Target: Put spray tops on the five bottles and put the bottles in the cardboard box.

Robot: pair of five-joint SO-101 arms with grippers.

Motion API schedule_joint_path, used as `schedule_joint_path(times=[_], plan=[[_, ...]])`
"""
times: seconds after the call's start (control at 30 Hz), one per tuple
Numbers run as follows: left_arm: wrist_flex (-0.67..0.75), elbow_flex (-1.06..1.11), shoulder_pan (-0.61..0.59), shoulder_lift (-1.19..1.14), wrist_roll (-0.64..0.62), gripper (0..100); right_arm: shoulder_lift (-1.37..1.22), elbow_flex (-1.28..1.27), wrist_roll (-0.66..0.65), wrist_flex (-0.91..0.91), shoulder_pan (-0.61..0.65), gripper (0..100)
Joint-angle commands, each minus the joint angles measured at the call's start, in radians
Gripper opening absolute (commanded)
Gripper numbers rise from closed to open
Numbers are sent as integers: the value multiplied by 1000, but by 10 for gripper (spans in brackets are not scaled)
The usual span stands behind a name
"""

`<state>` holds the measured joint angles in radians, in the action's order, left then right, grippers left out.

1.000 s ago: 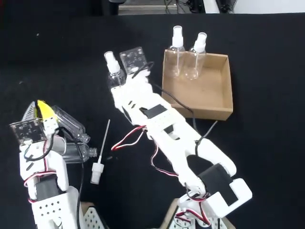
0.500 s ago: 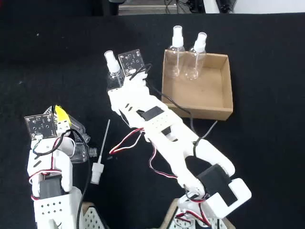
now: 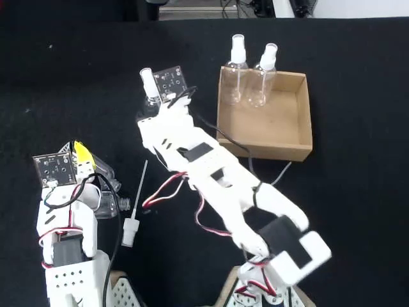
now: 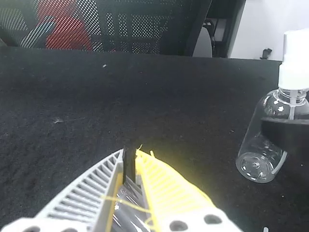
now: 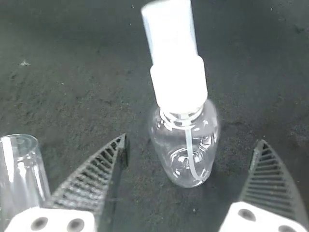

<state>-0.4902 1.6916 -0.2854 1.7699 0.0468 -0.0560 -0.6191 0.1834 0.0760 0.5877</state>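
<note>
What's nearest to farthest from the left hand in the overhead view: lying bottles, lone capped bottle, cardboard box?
From the left hand:
1. The lying bottles, right beside it.
2. The lone capped bottle, farther back, mid-table.
3. The cardboard box, far right.

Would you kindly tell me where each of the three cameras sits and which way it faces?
High view: fixed above the table, looking down on the cardboard box; shows the left arm and right arm.
Left wrist view: on the left wrist, looking low across the table toward a mesh chair; shows the left gripper.
Right wrist view: on the right wrist, looking down at the capped bottle; shows the open right gripper.
Shared: all three show that capped bottle.
</note>
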Motion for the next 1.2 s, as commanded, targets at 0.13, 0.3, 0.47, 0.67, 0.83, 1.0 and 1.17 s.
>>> schedule_joint_path(times=[0.13, 0.3, 0.47, 0.67, 0.83, 1.0, 1.17], plan=[[-5, 10, 13, 5, 2, 36, -59, 134, -5, -29, 11, 357], [-5, 10, 13, 5, 2, 36, -76, 139, -5, -29, 9, 327], [-5, 10, 13, 5, 2, 36, -94, 139, -6, -32, 9, 61], [-5, 10, 13, 5, 2, 36, -90, 133, -6, -26, -20, 11], [-5, 10, 13, 5, 2, 36, -87, 133, -6, -26, -35, 11], [-3, 10, 13, 5, 2, 36, -94, 134, -6, -26, -15, 34], [-3, 10, 13, 5, 2, 36, -90, 133, -6, -25, 12, 221]])
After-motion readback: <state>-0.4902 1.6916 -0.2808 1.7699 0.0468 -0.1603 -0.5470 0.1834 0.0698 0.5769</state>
